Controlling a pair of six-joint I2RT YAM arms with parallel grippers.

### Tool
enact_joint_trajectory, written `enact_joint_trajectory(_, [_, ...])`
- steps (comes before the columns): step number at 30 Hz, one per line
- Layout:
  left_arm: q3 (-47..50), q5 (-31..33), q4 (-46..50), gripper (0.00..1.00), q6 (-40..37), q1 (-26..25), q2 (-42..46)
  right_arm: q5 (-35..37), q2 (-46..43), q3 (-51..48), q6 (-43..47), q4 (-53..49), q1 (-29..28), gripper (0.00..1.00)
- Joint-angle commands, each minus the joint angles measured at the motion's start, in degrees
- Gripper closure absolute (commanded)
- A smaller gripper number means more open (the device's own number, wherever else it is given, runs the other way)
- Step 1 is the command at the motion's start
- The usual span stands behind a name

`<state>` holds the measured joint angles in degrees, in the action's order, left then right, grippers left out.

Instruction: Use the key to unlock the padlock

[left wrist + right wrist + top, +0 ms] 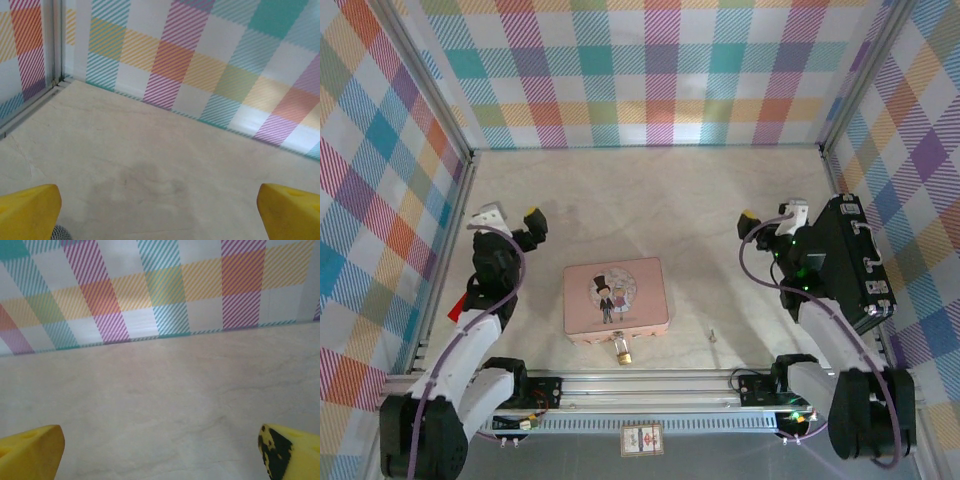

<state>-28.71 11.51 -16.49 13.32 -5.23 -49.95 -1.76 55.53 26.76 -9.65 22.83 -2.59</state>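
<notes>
L gripper [160, 220]: jaws spread wide, yellow fingertips [27, 212] at both lower corners of the wrist view, bare table top [150, 150] btwn them. R gripper [160, 460]: likewise wide apart, gripping nothing; one pad [290, 452] has black scuffs.

Top view: both arms folded, forearms rising from bases at the near rail, wrists bent fwd, grippers aimed at the plaid far wall [650, 70]. One is left and one right of the pink tin [615, 297], both well apart from it.

Tin lid shows a cartoon couple; lettering not legible. Padlock [620, 347] sits at the tin's near edge, brass body toward the rail; can't tell if it's hooked through a clasp. Key [713, 337] lies on the table right of the padlock, near but apart. Small label [642, 439] on the rail, print too small to read.
</notes>
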Motion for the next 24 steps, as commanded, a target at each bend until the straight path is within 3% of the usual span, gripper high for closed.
enact_joint_trajectory(1, [-6.0, 1.7, 17.9, 0.00, 10.0, -0.3, 4.0, -1.9, -6.4, 8.0, -9.4, -17.0, -0.3, 0.01])
enact_joint_trajectory(4, [-10.1, 3.5, 29.4, 0.00, 15.9, -0.3, 5.5, -0.9, -10.4, 12.2, -14.7, -25.2, -0.2, 0.01])
enact_joint_trajectory(7, [-11.8, 2.8, 36.5, 0.00, 18.2, -0.3, 6.3, 6.4, -13.8, 14.4, -24.8, -36.1, -0.2, 0.01])
enact_joint_trajectory(9, [-12.3, -0.7, 39.4, 0.00, 18.8, -0.3, 6.3, 6.6, -16.2, 13.3, -27.1, -37.9, -0.2, 0.01])
enact_joint_trajectory(12, [-12.3, -7.3, 40.7, 0.00, 19.2, -0.3, 5.0, -2.0, -18.4, 12.0, -23.3, -38.1, -0.2, 0.01])
enact_joint_trajectory(16, [-12.9, -23.7, 38.9, 0.00, 14.4, -1.7, 0.5, -6.4, -17.4, 14.8, -22.0, -48.1, -0.3, 0.01])
enact_joint_trajectory(21, [-13.4, -14.5, 41.5, 0.00, 10.9, -15.6, -1.5, -13.0, -15.6, 15.8, -19.2, -57.9, -1.2, 0.01])
enact_joint_trajectory(24, [-12.0, -9.5, 40.0, 0.00, 10.5, -24.1, -1.0, -13.7, -13.6, 15.6, -20.3, -61.8, -6.4, 0.02])
